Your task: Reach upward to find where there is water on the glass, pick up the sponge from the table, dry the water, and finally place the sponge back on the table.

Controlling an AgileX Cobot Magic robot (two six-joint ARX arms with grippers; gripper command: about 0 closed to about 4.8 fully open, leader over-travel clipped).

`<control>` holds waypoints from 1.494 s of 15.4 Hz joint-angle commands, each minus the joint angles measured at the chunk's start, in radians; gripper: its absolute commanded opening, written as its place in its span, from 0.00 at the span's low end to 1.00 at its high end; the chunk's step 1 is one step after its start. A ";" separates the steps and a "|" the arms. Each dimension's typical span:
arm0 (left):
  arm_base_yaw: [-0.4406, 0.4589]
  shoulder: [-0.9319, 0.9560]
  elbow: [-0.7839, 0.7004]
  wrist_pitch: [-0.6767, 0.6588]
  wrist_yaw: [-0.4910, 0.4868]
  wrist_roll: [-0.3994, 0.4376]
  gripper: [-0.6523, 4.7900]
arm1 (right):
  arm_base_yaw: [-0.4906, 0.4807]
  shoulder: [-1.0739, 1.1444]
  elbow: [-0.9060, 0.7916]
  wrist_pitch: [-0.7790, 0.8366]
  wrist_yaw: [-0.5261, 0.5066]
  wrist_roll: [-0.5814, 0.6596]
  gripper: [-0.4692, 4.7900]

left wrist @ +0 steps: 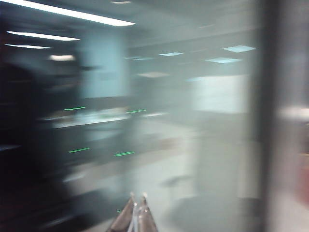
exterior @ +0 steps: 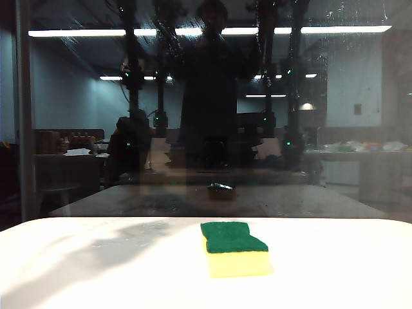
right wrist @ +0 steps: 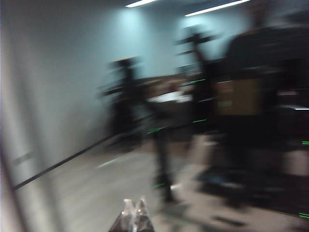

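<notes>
One sponge (exterior: 233,248) is lying flat on the white desk (exterior: 77,270), green scouring side up over the yellow foam, a little right of the middle and near the far edge; we are seeing nothing touching it. Just behind the desk the glass (exterior: 360,96) is filling the exterior view above the desk, and it is mirroring ceiling strip lights, a dark figure and dark arm-like shapes. Thin whitish streaks of water (exterior: 341,19) are showing along the upper right of the pane, and fainter ones toward the upper left; lower down we are not able to pick droplets out from the reflections. A grey frame bar (exterior: 24,129) is running upright at the left of the pane.

Both wrist views are badly smeared. In the left wrist view only the tips of the left pincer (left wrist: 136,212) are showing at the frame edge, pressed together with nothing between them, facing the pane. The right pincer (right wrist: 134,215) is likewise cut off, its tips meeting and empty. We are not finding either pincer directly in the exterior view.
</notes>
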 commanded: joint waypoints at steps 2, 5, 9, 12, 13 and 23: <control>0.000 -0.008 0.004 -0.109 -0.417 0.119 0.11 | 0.000 -0.013 0.005 0.012 0.258 -0.114 0.08; 0.000 -0.016 0.003 -0.124 -0.566 0.214 0.11 | 0.000 -0.027 0.005 -0.023 0.462 -0.145 0.08; 0.000 -0.023 0.004 -0.117 -0.586 0.273 0.11 | 0.000 -0.032 0.005 -0.081 0.612 -0.150 0.08; 0.000 -0.031 0.004 -0.119 -0.586 0.273 0.11 | 0.000 -0.038 0.005 -0.080 0.608 -0.175 0.08; 0.000 -0.037 0.004 -0.119 -0.586 0.273 0.11 | 0.000 -0.040 0.005 -0.080 0.608 -0.175 0.08; 0.000 -0.058 0.004 -0.135 -0.542 0.273 0.11 | 0.000 -0.053 0.005 -0.088 0.578 -0.223 0.08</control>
